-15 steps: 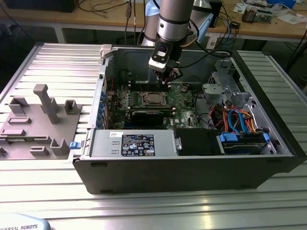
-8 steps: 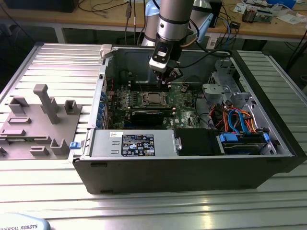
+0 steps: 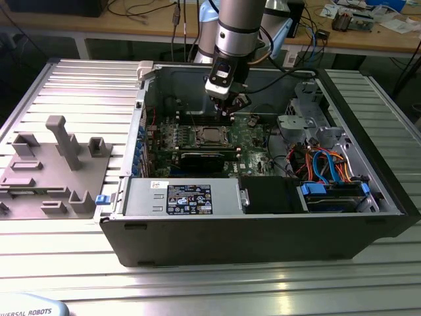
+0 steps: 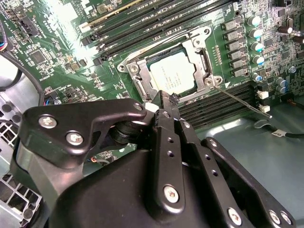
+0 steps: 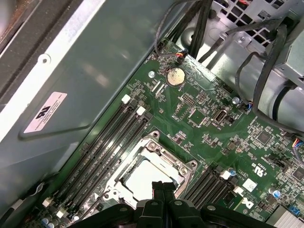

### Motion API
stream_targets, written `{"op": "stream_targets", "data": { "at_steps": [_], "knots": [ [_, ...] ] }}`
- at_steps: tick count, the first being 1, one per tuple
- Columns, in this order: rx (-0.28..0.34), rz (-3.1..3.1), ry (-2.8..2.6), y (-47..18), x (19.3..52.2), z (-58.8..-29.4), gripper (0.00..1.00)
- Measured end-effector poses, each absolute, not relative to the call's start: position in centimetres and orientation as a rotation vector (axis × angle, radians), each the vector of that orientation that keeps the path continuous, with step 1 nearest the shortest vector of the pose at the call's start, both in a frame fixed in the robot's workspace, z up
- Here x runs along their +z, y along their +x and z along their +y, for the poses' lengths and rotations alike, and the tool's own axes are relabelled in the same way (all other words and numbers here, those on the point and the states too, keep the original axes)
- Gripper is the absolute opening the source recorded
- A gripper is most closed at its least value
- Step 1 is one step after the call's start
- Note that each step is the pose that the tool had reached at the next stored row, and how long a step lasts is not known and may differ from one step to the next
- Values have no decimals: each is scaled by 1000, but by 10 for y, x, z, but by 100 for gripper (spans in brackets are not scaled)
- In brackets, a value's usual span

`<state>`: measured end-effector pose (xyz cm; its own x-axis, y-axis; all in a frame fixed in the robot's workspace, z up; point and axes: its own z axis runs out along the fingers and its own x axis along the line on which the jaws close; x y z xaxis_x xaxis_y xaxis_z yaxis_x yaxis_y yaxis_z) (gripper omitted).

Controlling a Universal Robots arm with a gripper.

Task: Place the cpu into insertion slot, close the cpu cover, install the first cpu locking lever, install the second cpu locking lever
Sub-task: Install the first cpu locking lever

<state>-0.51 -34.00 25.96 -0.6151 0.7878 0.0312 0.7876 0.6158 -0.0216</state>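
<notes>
The cpu (image 4: 172, 72) lies flat in the insertion slot (image 4: 134, 64) on the green board, its silver-grey top showing through the cut-out of the cpu cover (image 4: 200, 57), which lies down around it. A thin locking lever (image 4: 242, 100) sticks out from the socket's corner over the black memory slots. My gripper (image 4: 165, 99) is shut with nothing between its fingers, its tips hovering just above the socket's edge. The first wrist view shows the gripper (image 5: 164, 186) over the cpu (image 5: 145, 179). In the exterior view the gripper (image 3: 231, 110) hangs over the socket (image 3: 209, 135).
An open computer case (image 3: 197, 237) stands on a ribbed metal table. Black memory slots (image 5: 107, 137) flank the socket. Cable bundles (image 5: 266, 61) and a drive cage (image 3: 302, 115) stand at the exterior view's right. A grey fixture plate (image 3: 52, 171) lies on the exterior view's left.
</notes>
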Motion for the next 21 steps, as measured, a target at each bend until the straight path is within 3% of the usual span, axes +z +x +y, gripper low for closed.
{"op": "stream_targets", "data": {
  "at_steps": [21],
  "knots": [
    [10,-2820,-1297,-5,260,-340,11]
  ]
}}
